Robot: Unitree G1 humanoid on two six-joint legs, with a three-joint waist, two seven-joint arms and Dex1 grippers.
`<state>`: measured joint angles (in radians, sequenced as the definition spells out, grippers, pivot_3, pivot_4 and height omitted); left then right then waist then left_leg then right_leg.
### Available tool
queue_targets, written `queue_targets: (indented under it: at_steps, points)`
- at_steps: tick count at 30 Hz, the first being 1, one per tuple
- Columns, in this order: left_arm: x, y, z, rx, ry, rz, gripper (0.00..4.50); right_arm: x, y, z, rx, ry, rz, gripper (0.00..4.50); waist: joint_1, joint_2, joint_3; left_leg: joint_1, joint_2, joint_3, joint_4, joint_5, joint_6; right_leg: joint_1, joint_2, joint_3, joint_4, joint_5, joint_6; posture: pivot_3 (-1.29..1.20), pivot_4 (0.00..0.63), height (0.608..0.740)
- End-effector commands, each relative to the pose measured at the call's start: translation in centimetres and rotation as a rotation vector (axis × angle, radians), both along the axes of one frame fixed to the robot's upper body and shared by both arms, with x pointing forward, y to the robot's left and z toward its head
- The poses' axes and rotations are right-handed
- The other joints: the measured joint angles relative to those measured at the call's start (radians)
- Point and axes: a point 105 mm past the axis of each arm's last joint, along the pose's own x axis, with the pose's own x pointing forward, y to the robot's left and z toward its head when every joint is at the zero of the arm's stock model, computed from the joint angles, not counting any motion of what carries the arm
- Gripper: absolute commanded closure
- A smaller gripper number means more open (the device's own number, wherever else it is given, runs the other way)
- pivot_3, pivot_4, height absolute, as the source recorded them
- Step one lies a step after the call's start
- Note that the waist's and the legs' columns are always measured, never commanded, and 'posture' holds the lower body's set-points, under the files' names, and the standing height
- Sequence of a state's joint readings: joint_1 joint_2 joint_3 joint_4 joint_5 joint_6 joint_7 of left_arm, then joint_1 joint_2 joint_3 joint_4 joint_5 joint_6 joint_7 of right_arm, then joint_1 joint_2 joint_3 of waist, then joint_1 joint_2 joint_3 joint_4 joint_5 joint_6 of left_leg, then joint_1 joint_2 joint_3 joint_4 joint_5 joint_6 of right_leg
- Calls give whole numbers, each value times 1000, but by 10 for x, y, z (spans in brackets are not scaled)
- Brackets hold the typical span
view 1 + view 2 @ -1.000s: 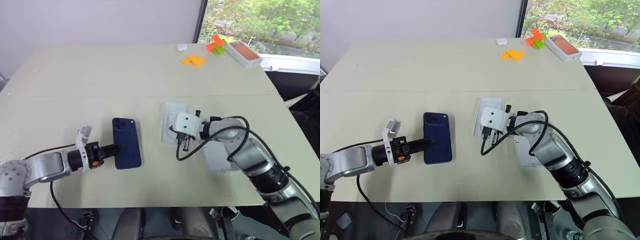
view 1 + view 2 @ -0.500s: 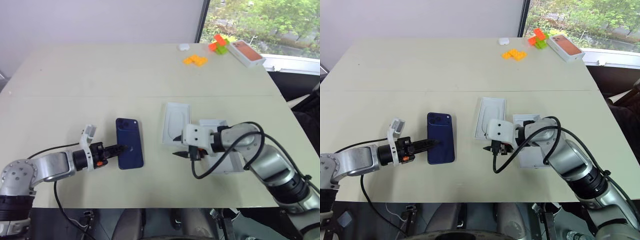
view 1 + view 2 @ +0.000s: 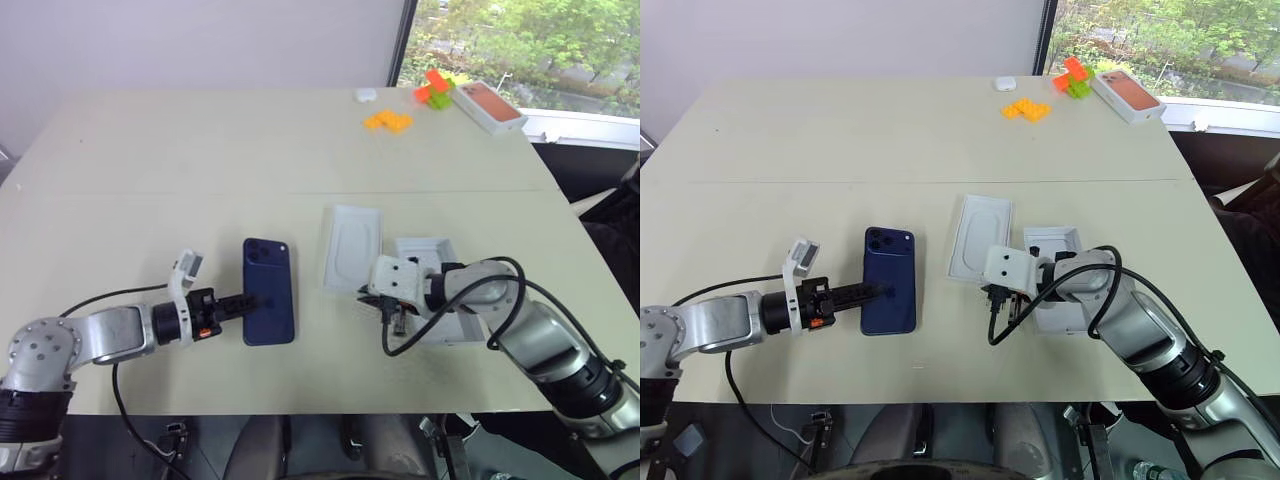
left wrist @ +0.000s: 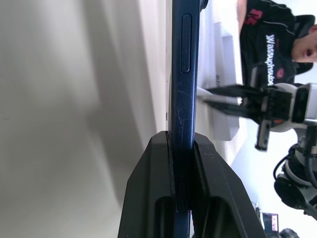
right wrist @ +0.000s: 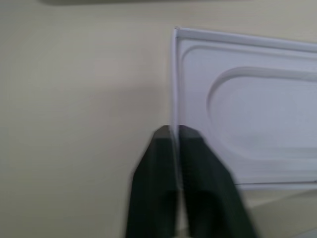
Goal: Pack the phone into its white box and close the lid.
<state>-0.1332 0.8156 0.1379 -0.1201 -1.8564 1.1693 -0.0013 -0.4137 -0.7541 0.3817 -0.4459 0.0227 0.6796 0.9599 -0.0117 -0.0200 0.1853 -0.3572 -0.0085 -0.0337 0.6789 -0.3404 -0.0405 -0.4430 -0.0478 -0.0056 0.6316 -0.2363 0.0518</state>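
Note:
The dark blue phone [image 3: 270,290] lies flat and low over the table, camera cluster at its far end. My left gripper [image 3: 240,302] is shut on its near left edge; in the left wrist view the fingers [image 4: 148,198] pinch both faces of the phone [image 4: 182,99]. The white box [image 3: 1052,233] sits to the right, partly behind my right arm. My right gripper [image 3: 998,300] is closing at the near short edge of the thin white lid [image 3: 352,245] with an oval recess. That edge runs between the fingers [image 5: 158,173].
At the far right of the table lie a box printed with an orange-pink phone [image 3: 490,105], orange blocks [image 3: 387,121], red and green blocks [image 3: 433,90] and a small white object [image 3: 365,95]. A person in a black shirt [image 4: 267,29] sits beyond the table's right side.
My right gripper drew back from over the lid to its near edge, opened on the way, and is closing again. The left gripper keeps its hold on the phone.

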Motion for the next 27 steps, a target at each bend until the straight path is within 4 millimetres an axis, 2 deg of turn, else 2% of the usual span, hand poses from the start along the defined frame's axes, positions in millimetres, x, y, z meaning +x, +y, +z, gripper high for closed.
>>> queue_targets:
  at_steps: [1,4,9,12,20,27]
  points:
    - [1,-2,13,-28,-46,-17,4500,0,6,7,10,-44,28,4456,0,0,0,0,0,0,0,0,0,0,0,0,0,0,0,0,150,740]
    - [3,0,13,-37,-48,-2,4500,-2,6,9,3,-60,50,4456,0,0,0,0,0,0,0,0,0,0,0,0,0,0,0,0,150,740]
    - [4,5,23,-72,-75,16,4500,-33,15,19,37,-21,203,4456,1,0,0,0,0,0,0,0,0,0,0,0,0,0,0,0,150,740]
    - [1,5,32,-91,-96,-2,4500,-51,19,15,23,15,270,4456,1,0,0,0,0,0,0,-2,3,0,0,0,0,0,0,0,150,740]
    - [-6,8,32,-90,-78,-25,4500,-51,23,9,21,21,257,4456,0,0,0,1,0,0,2,-2,4,1,0,0,1,0,0,0,150,740]
    - [-3,9,32,-99,-70,-16,4500,-53,24,6,11,22,278,4456,1,0,0,1,0,0,2,-2,3,1,0,0,1,0,0,0,150,740]
